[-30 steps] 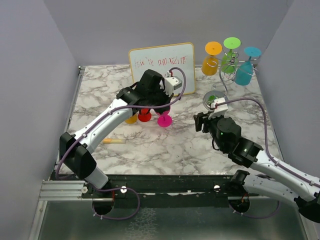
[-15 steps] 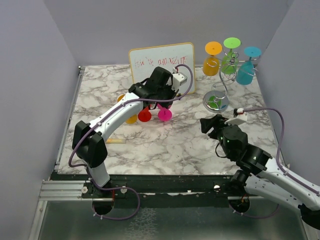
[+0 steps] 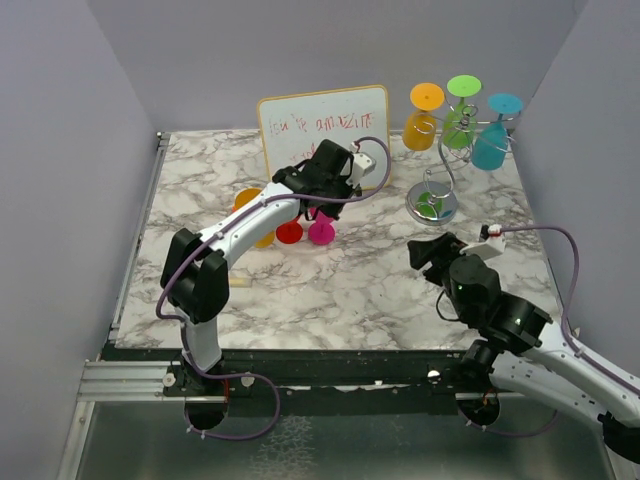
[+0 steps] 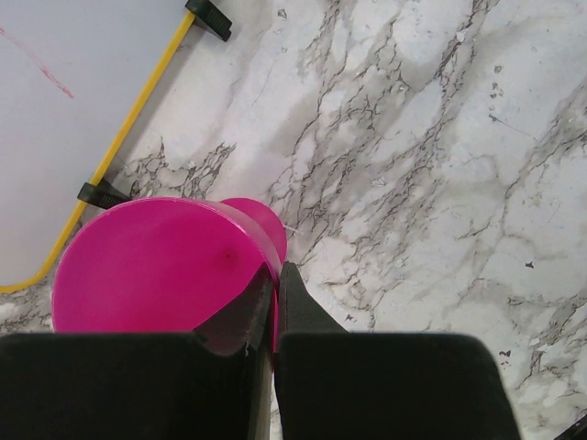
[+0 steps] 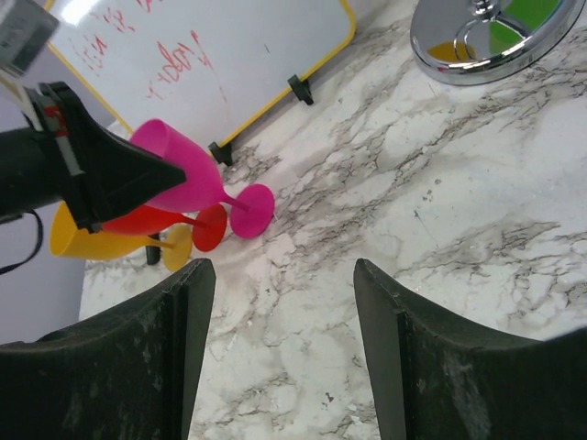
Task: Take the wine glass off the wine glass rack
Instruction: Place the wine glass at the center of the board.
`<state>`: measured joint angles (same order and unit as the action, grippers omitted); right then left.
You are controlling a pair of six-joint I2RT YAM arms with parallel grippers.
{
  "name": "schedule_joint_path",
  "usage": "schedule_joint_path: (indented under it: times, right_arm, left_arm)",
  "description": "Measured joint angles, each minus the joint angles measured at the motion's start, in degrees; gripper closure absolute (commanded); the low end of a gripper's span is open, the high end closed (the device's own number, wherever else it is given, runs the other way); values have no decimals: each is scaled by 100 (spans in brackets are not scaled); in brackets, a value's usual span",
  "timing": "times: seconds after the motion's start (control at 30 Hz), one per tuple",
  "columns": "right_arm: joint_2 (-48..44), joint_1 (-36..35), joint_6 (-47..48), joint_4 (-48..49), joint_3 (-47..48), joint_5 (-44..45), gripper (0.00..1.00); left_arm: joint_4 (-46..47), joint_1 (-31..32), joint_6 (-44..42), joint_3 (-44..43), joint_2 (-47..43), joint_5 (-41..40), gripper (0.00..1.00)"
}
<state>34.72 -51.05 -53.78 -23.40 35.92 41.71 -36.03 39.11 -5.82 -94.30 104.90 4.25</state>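
Note:
The wine glass rack, a silver wire stand on a round shiny base, stands at the back right. An orange glass, a green glass and a teal glass hang from it upside down. A pink wine glass lies on its side in front of the whiteboard, foot toward me. My left gripper is shut on its bowl rim. My right gripper is open over bare marble, in front of the rack base, with nothing between its fingers.
A red glass and a yellow glass lie on their sides left of the pink one. The whiteboard with red scribbles stands behind them. A small yellow stick lies near the left arm. Grey walls close in both sides.
The left gripper, still holding the pink glass, has moved lower. The right gripper has drawn back to the right, away from the rack base.

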Motion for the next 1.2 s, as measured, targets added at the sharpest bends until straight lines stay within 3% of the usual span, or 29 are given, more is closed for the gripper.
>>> schedule_joint_path:
  times: [0.43, 0.7, 0.87, 1.07, 1.2]
  right_arm:
    - [-142, 0, 216, -118, 52, 149, 32]
    - [564, 0, 730, -949, 844, 828, 29]
    - [490, 0, 1064, -992, 901, 1019, 29]
    - [313, 0, 1576, -876, 896, 1040, 24]
    - [688, 0, 2273, -678, 922, 1082, 21]
  left_arm:
    - [175, -4, 63, 35, 118, -192, 100]
    - [291, -50, 83, 184, 87, -400, 77]
    - [254, -151, 105, 271, 85, -415, 74]
    - [240, -195, 144, 273, 11, -457, 55]
    - [146, -195, 166, 221, -74, -472, 40]
